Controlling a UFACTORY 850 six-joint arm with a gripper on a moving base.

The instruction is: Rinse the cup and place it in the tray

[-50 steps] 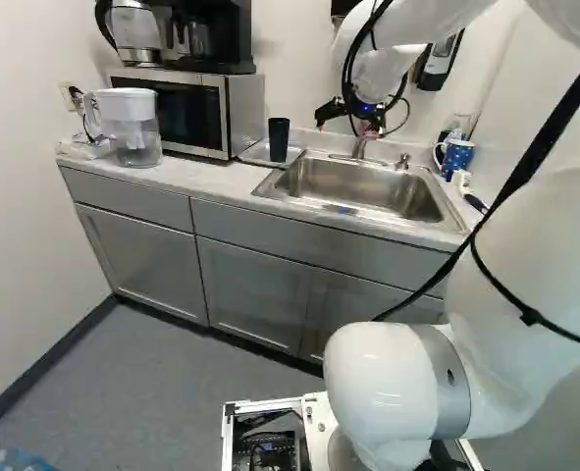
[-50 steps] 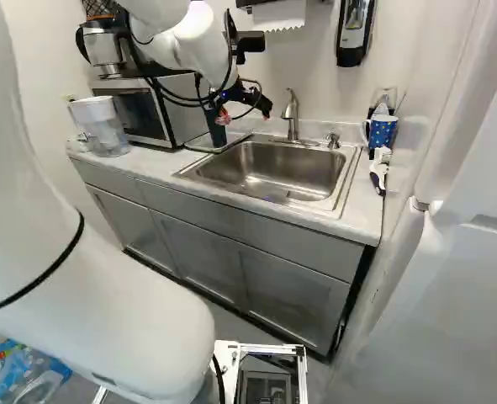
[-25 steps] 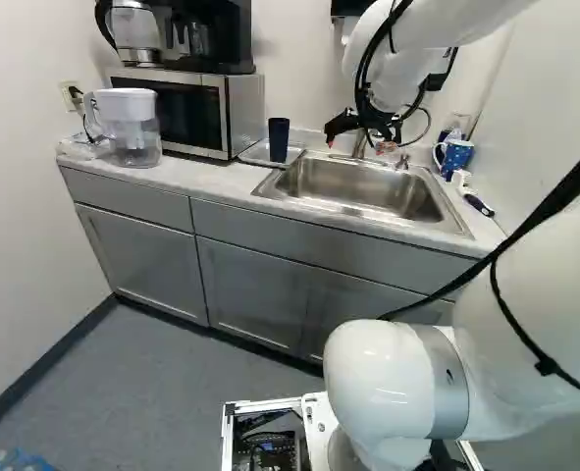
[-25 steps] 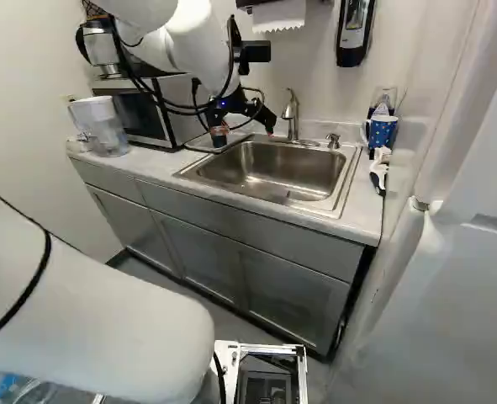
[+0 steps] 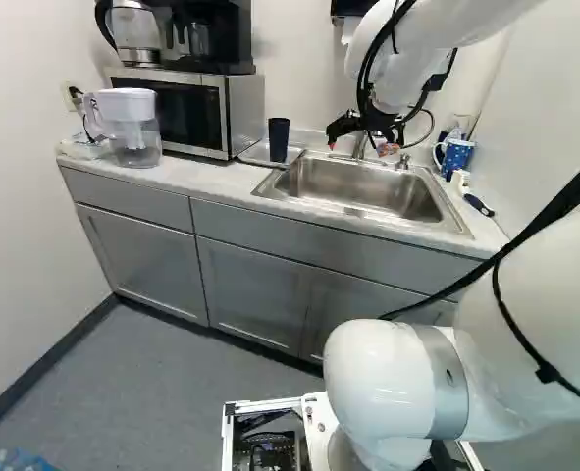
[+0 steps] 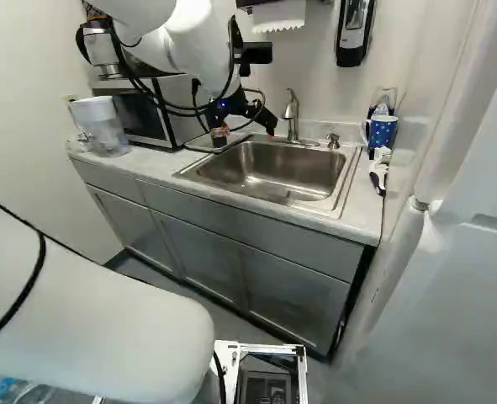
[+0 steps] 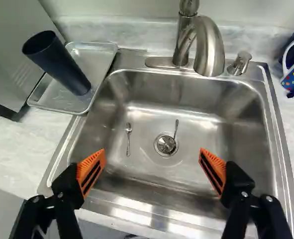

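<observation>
Two fingers (image 7: 92,169) of the claw (image 6: 245,135) hang spread over the sink (image 7: 151,119); beyond one, a dark tumbler (image 7: 58,62) stands upright in the metal tray (image 7: 96,56).

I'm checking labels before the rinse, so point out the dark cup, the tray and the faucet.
Dark cup (image 7: 60,66): wrist view, the middle of its outer side.
Tray (image 7: 95,62): wrist view, bare bottom beside the cup.
Faucet (image 7: 211,46): wrist view, the curved spout.

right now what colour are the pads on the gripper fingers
Orange pads, with dark slots; the wrist view shows them best.
</observation>
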